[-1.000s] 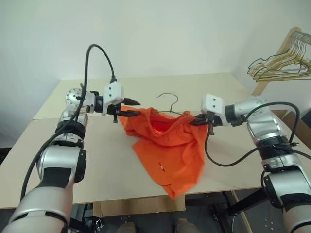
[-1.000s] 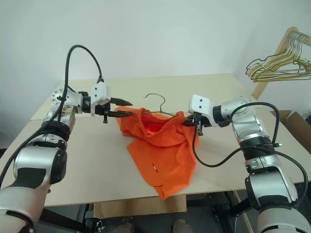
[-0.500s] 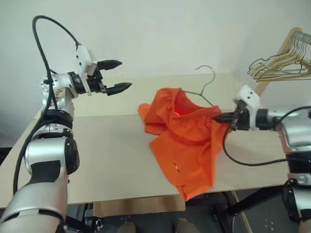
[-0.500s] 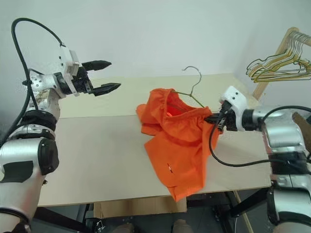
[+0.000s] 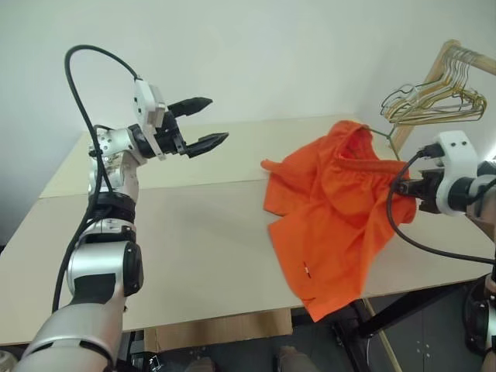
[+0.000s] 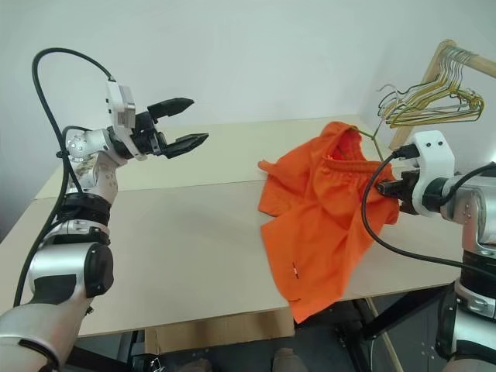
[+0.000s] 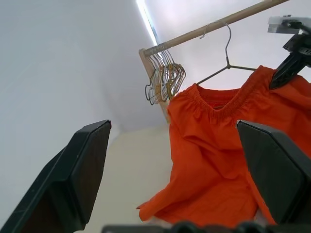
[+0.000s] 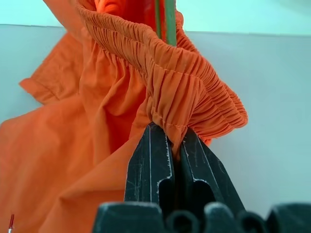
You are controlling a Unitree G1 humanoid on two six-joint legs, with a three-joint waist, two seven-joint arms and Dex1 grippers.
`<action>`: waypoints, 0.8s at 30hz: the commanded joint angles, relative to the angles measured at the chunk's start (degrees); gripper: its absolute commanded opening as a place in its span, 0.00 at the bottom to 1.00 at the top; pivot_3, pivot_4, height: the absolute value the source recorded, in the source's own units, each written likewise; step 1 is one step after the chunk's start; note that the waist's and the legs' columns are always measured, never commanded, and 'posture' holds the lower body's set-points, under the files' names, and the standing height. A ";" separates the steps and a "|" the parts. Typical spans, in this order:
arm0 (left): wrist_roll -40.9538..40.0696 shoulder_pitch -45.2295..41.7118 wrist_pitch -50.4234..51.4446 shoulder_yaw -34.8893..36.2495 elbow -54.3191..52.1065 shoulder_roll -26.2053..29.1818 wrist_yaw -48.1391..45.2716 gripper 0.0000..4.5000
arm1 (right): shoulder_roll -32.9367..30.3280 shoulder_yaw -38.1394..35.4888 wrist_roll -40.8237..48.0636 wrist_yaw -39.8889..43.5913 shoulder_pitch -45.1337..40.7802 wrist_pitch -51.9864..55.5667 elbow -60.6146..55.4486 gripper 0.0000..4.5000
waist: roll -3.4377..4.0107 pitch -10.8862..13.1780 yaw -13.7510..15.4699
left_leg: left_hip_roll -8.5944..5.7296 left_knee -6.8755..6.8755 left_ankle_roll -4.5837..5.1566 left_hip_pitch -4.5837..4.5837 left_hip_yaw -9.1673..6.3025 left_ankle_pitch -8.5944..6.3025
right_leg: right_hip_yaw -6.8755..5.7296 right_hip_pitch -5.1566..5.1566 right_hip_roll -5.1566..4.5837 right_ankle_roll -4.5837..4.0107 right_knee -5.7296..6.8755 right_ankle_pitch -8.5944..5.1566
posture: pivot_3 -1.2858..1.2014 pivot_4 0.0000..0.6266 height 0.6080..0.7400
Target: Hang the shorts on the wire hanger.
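The right gripper [image 8: 167,138], at 3 o'clock over the table [image 5: 194,232], pinches the gathered waistband of the shorts [image 5: 333,209]; they hang from the wire hanger [image 7: 226,60] with their hem draping past the table's edge. The left gripper [image 5: 203,124], at 10 o'clock, hangs with jaws wide and empty.

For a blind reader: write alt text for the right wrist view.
The right end effector, shut, pinches the gathered elastic waistband of the orange shorts, which hang below it. A thin green wire of the hanger runs through the waistband above.
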 commanded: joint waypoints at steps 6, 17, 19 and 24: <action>-2.96 1.82 2.40 -0.76 -9.69 -0.73 2.11 0.99 | 1.93 -7.33 -9.80 -17.53 -4.85 1.06 3.85 0.00 | 0.09 -0.05 -1.76 | -0.05 0.00 0.00 0.06 0.01 0.00 | 0.06 0.07 -0.07 0.04 -0.03 0.02 | 0.44 0.00 1.00; -11.25 8.49 11.27 0.06 -21.24 0.76 -2.19 0.99 | 11.41 -17.56 -20.11 -39.85 -15.90 -9.96 14.90 0.00 | 0.34 -0.20 -4.85 | -0.04 -0.06 0.00 0.25 -0.18 0.00 | 0.23 0.18 -0.05 0.07 0.02 0.04 | 0.44 0.00 1.00; -13.01 10.62 13.51 0.07 -24.54 1.01 -2.10 0.99 | 12.69 -20.52 -19.69 -43.65 -19.45 -15.55 20.84 0.00 | 0.37 -0.20 -5.57 | -0.04 -0.08 0.00 0.27 -0.28 0.01 | 0.26 0.18 -0.07 0.08 0.02 0.04 | 0.44 0.00 1.00; -12.94 13.16 14.23 0.35 -28.18 0.01 3.10 0.99 | 11.17 -22.42 -17.61 -47.64 -23.96 -27.89 35.73 0.00 | 0.37 -0.20 -6.09 | -0.07 -0.11 0.00 0.50 -0.31 0.01 | 0.26 0.47 -0.07 0.10 -0.02 0.05 | 0.45 0.00 1.00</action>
